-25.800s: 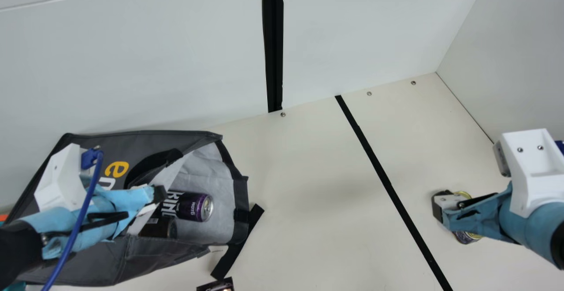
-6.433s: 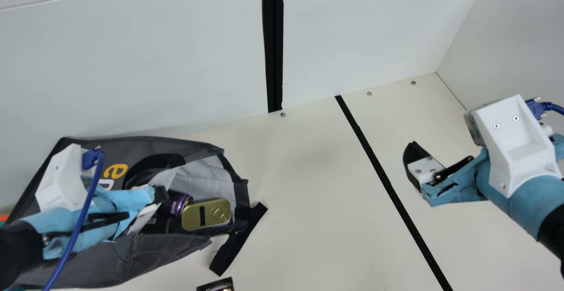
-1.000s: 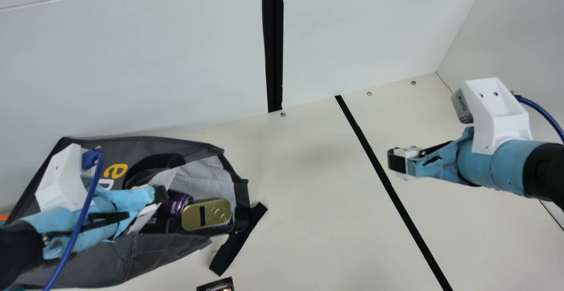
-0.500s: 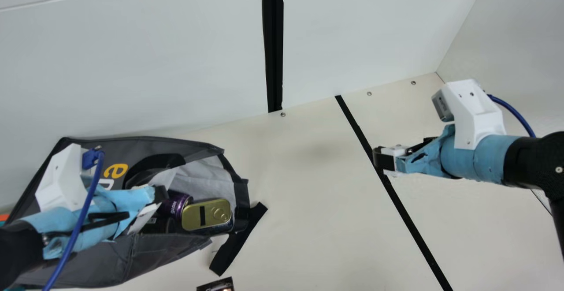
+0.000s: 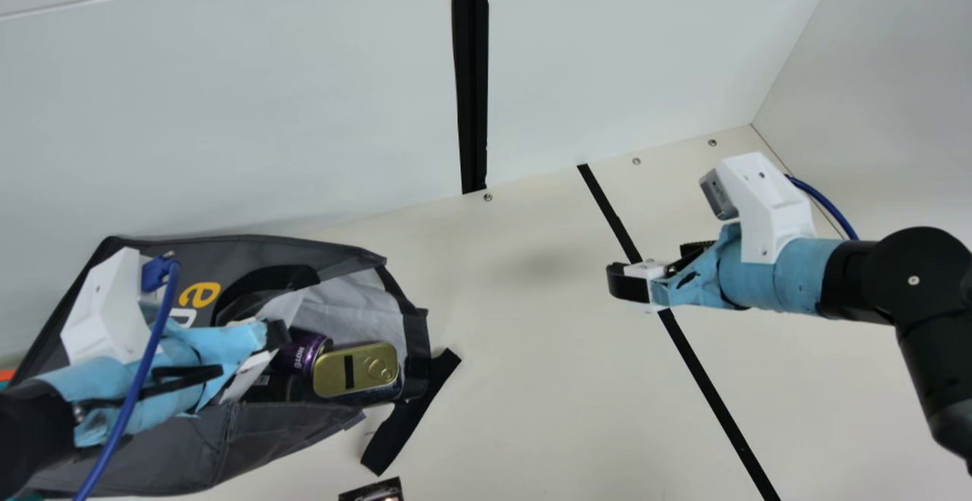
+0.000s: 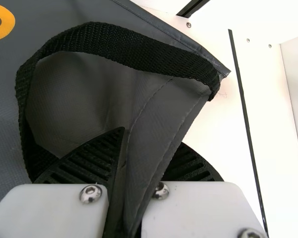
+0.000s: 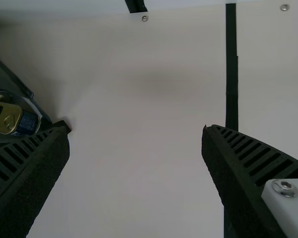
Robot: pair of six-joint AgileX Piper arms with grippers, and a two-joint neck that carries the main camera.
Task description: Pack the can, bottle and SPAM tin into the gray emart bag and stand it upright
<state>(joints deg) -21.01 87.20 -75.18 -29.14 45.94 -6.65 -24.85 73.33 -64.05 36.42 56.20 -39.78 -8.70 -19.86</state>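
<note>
With our left gripper [image 5: 276, 335] we pinch the fabric of the gray emart bag [image 5: 228, 254], which lies on its side, mouth towards our right. Inside the opening, the gold-lidded SPAM tin [image 5: 355, 370] sits beside the purple can [image 5: 304, 352]. Our right gripper [image 5: 653, 266] hovers near the black line [image 5: 702, 376], fingers spread wide.

We keep our left gripper [image 5: 275, 338] pinched tight — our right arm [image 5: 858, 277] bends, its right gripper [image 5: 649, 266] holding ribbed fingers [image 7: 32, 176] wide apart.
</note>
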